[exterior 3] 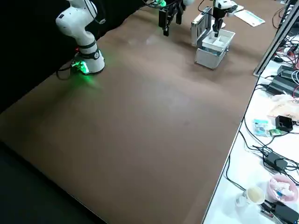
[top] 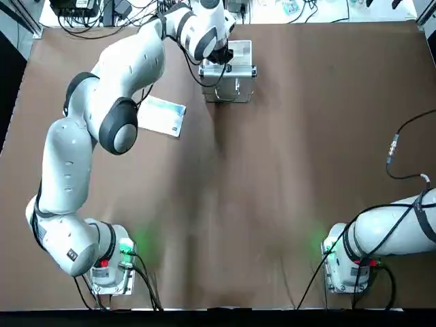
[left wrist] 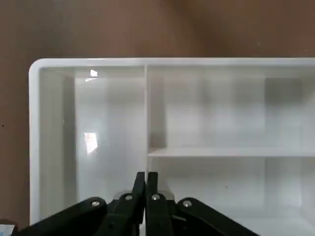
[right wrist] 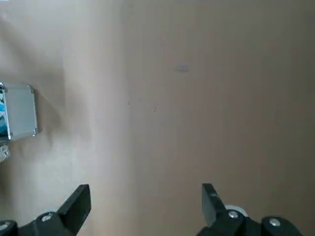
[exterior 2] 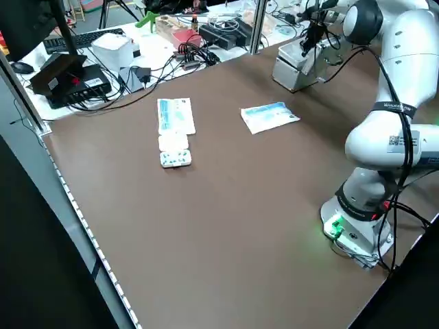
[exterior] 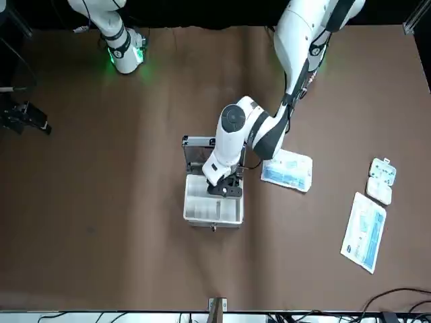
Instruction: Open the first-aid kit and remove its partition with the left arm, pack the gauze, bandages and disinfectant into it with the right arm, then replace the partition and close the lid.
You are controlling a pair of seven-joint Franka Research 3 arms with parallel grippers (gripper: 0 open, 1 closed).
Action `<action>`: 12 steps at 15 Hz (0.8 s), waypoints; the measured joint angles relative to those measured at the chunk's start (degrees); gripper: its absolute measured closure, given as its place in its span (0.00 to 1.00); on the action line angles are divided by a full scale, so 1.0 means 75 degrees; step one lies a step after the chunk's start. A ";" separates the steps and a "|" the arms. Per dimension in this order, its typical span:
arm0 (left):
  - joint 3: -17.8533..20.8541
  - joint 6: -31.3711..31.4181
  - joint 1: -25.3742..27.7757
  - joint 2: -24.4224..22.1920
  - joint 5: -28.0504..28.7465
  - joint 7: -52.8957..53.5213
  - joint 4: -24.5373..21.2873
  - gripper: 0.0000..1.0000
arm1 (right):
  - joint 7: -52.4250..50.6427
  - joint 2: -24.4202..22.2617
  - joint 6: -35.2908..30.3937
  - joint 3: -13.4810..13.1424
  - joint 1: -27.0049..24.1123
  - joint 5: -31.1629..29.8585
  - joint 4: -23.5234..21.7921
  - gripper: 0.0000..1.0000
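Observation:
The first-aid kit (exterior: 213, 214) stands open at the far middle of the table, its lid (exterior: 199, 151) upright on the robot's side. The white partition (left wrist: 108, 128) is up above the case (top: 228, 87). My left gripper (exterior: 222, 186) holds it, fingers pressed together on the line of a thin divider wall (left wrist: 146, 108). My right gripper (right wrist: 146, 201) hangs open over bare table at the robot's right (exterior: 23, 118). Flat blue-white packets (exterior: 287, 169) (exterior: 364, 232) lie left of the kit; I cannot tell gauze from bandages. The disinfectant is out of view.
A small white blister pack (exterior: 382, 180) lies near the long packet. Cables, boxes and electronics (exterior 2: 103, 62) crowd the bench beyond the table's far edge. Both arm bases (top: 112, 262) (top: 347, 262) stand at the near edge.

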 joint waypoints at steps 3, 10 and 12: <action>0.0009 -0.0022 0.0000 0.0011 0.0000 0.0003 0.0000 0.97 | 0.0000 0.0000 0.0000 0.0002 0.0001 0.0000 0.0000 0.00; 0.0029 -0.0032 0.0000 0.0031 0.0003 0.0155 0.0000 0.97 | 0.0000 0.0000 0.0000 0.0011 0.0005 0.0000 0.0000 0.00; 0.0029 -0.0032 0.0000 0.0031 0.0008 0.0176 0.0000 0.97 | 0.0000 0.0000 -0.0002 0.0011 0.0005 0.0000 0.0000 0.00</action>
